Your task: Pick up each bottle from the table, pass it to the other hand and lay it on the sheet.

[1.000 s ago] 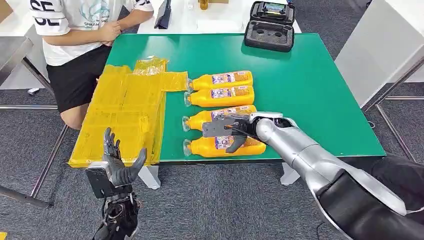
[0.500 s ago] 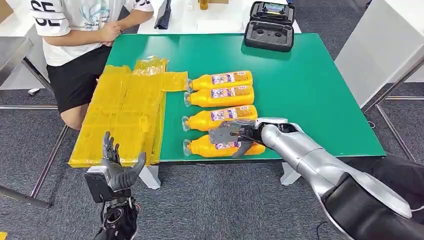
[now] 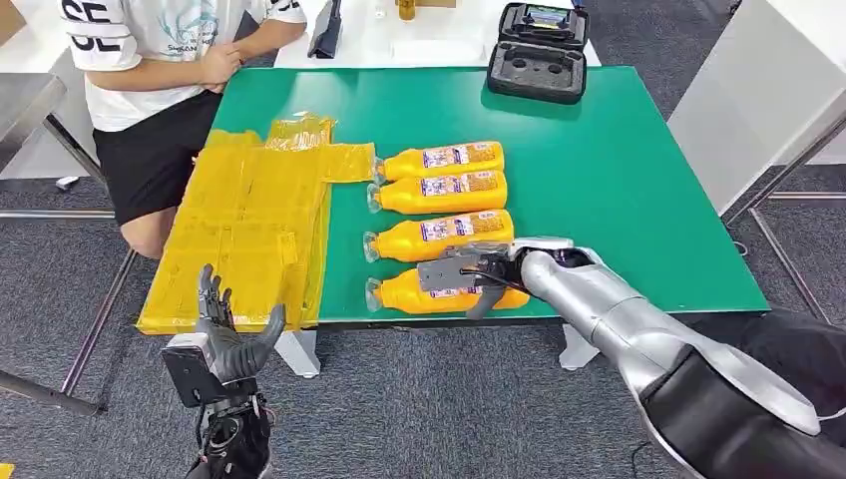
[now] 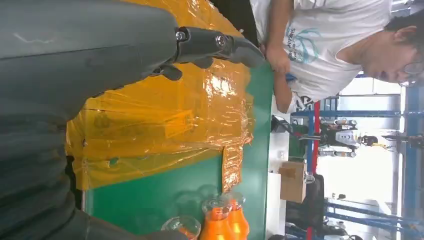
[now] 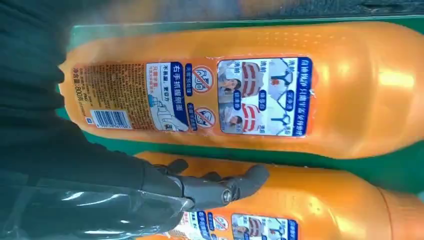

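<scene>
Fingers of right hand curl over nearest orange plastic bottle, closure unclear; left hand spread. Bottle looks rigid, slick, weighty: grip the labelled middle.

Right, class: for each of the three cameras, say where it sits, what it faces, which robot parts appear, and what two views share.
Head view: high on the body, looking down at the green table; both arms, left hand, right hand over the nearest bottle.
Left wrist view: behind the left hand, facing the yellow sheet and a person.
Right wrist view: behind the right hand, close on two bottles.
Shared: head and left wrist views both show the sheet.
</scene>
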Controlling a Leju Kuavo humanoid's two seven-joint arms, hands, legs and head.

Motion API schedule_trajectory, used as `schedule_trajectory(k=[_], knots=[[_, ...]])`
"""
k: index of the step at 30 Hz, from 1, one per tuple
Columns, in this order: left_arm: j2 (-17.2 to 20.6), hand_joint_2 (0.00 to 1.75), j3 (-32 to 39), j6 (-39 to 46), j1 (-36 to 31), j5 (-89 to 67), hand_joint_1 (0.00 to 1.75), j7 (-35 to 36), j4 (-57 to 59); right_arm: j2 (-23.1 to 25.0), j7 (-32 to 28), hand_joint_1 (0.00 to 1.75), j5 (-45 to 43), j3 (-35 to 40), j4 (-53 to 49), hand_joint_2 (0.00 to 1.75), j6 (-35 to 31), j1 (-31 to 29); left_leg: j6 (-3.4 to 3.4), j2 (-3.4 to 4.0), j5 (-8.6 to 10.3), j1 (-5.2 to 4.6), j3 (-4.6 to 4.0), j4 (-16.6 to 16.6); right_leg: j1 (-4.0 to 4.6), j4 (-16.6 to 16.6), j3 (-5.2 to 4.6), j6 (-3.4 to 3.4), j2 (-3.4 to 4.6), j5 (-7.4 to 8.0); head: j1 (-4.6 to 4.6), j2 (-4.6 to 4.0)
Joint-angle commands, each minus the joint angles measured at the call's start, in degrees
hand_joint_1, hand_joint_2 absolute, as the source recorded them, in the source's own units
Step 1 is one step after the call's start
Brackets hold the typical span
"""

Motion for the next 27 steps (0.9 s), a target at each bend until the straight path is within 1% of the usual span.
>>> schedule_trajectory(k=[1,3,5,6,7,9,10,12,13,14,16,17,19,20,22,23,25,26,27], knots=[[0.17,1.75,1.39,-0.20,-0.57,0.42,0.00,0.15,1.01,0.18,-0.36,0.00,0.38,3.43,4.02,1.75,-0.78,-1.13,-0.11,0.03,-0.15,0.08,0.35,-0.02,0.08,-0.04,0.35,-0.10,0.02,-0.13,0.00,0.00],[0.22,1.75,1.03,-0.61,-0.69,0.47,0.00,0.15,1.44,-0.48,-0.24,0.00,0.84,3.32,3.90,1.75,-1.46,-0.50,-0.08,-0.01,-0.07,0.05,0.21,-0.04,0.05,-0.06,0.22,-0.06,-0.02,-0.07,0.00,0.00],[0.17,1.75,0.96,-0.52,-0.56,0.50,0.00,0.15,1.47,-1.43,-0.42,0.00,1.26,3.17,3.50,1.75,-2.00,0.43,-0.09,-0.04,-0.11,0.05,0.30,-0.04,0.06,-0.06,0.32,-0.08,-0.05,-0.12,0.00,0.00],[0.14,1.75,0.94,-0.51,-0.56,0.59,0.00,0.15,1.57,-2.12,-0.58,0.00,1.46,2.86,3.22,1.75,-2.18,1.17,-0.05,-0.05,-0.04,0.03,0.16,-0.05,0.04,-0.06,0.18,-0.05,-0.06,-0.06,0.00,0.00],[0.14,1.75,0.94,-0.49,-0.58,0.63,0.00,0.15,1.61,-2.35,-0.78,0.00,1.62,2.78,3.13,1.75,-2.30,1.41,-0.10,-0.10,-0.14,0.09,0.38,-0.04,0.09,-0.09,0.43,-0.09,-0.12,-0.16,0.00,0.00],[0.09,1.75,0.87,-0.62,-0.62,0.71,0.00,0.15,1.73,-2.86,-0.58,0.00,2.03,2.70,3.27,1.75,-2.21,1.66,-0.06,-0.05,-0.05,0.04,0.19,-0.06,0.04,-0.07,0.21,-0.05,-0.06,-0.06,0.00,0.00],[0.06,1.75,0.84,-0.69,-0.65,0.73,0.00,0.15,1.75,-2.98,-0.61,0.00,2.04,2.50,3.33,1.75,-2.17,1.84,-0.09,-0.12,-0.12,0.07,0.37,-0.06,0.07,-0.09,0.41,-0.08,-0.12,-0.15,0.00,0.00],[0.00,1.75,0.83,-0.67,-0.68,0.73,0.00,0.15,1.75,-3.06,-0.67,0.00,2.06,2.38,3.43,1.75,-2.45,2.31,-0.10,-0.06,-0.13,0.06,0.37,-0.04,0.07,-0.07,0.40,-0.08,-0.06,-0.14,-0.02,0.00],[-0.01,1.75,0.83,-0.68,-0.67,0.73,0.00,0.15,1.74,-3.06,-0.68,0.00,2.06,2.37,3.45,1.75,-2.54,2.46,-0.05,-0.04,-0.04,0.03,0.16,-0.04,0.03,-0.06,0.17,-0.05,-0.05,-0.05,0.00,0.00],[0.03,1.75,0.77,-0.79,-0.66,0.73,0.00,0.15,1.66,-2.99,-0.46,0.00,2.23,2.30,3.57,1.75,-2.68,2.59,-0.09,-0.07,-0.11,0.06,0.30,-0.03,0.06,-0.07,0.34,-0.08,-0.08,-0.12,0.00,0.00],[0.06,1.75,0.74,-0.85,-0.66,0.73,0.00,0.15,1.66,-3.03,-0.40,0.00,2.28,2.27,3.59,1.75,-2.68,2.66,-0.06,-0.05,-0.05,0.03,0.16,-0.04,0.04,-0.06,0.18,-0.05,-0.06,-0.06,0.00,0.00],[0.18,1.75,0.66,-1.04,-0.81,0.67,0.00,0.30,1.93,-3.09,-0.21,0.00,2.65,1.94,3.33,1.75,-2.70,2.92,-0.11,-0.03,-0.13,0.07,0.36,-0.05,0.07,-0.08,0.37,-0.10,-0.04,-0.13,0.00,0.00],[0.26,1.75,0.55,-1.12,-1.09,0.52,0.00,0.41,2.40,-3.39,-0.20,0.00,2.79,1.62,3.08,1.75,-2.19,3.03,-0.06,-0.02,-0.05,0.02,0.15,-0.04,0.03,-0.06,0.15,-0.05,-0.03,-0.04,0.00,0.00],[0.30,1.75,0.59,-1.04,-1.18,0.45,0.00,0.40,2.59,-3.58,-0.19,0.00,2.99,1.63,2.96,1.75,-2.25,2.98,-0.12,-0.02,-0.15,0.06,0.39,-0.05,0.07,-0.07,0.40,-0.11,-0.03,-0.15,0.00,0.00],[0.39,1.75,0.77,-0.83,-1.10,0.40,0.00,0.34,2.64,-3.86,-0.08,0.00,3.19,1.38,2.85,1.75,-1.94,3.04,-0.06,-0.04,-0.05,0.03,0.20,-0.05,0.04,-0.07,0.20,-0.06,-0.06,-0.06,0.00,0.00],[0.44,1.75,0.88,-0.86,-0.97,0.43,0.00,0.33,2.48,-3.99,-0.08,0.00,3.27,1.27,2.85,1.75,-1.83,3.09,-0.10,-0.04,-0.13,0.07,0.35,-0.04,0.07,-0.07,0.36,-0.10,-0.06,-0.13,0.00,0.00],[0.45,1.75,0.98,-0.93,-0.83,0.49,0.00,0.33,2.39,-4.08,0.10,0.00,3.57,1.26,2.97,1.75,-1.92,3.00,-0.05,-0.03,-0.05,0.03,0.20,-0.05,0.03,-0.07,0.18,-0.04,-0.04,-0.05,-0.02,0.00],[0.39,1.75,1.08,-1.06,-0.69,0.62,0.00,0.37,2.36,-3.92,0.30,0.00,4.06,1.27,3.38,1.75,-2.08,2.71,-0.10,-0.04,-0.13,0.06,0.40,-0.07,0.07,-0.10,0.41,-0.08,-0.06,-0.13,0.00,0.00],[0.32,1.75,1.04,-1.07,-0.60,0.62,0.00,0.37,2.42,-3.82,0.30,0.00,4.07,1.28,3.35,1.75,-2.00,2.61,-0.07,-0.04,-0.08,0.04,0.26,-0.05,0.04,-0.08,0.26,-0.06,-0.05,-0.09,0.00,0.00]])
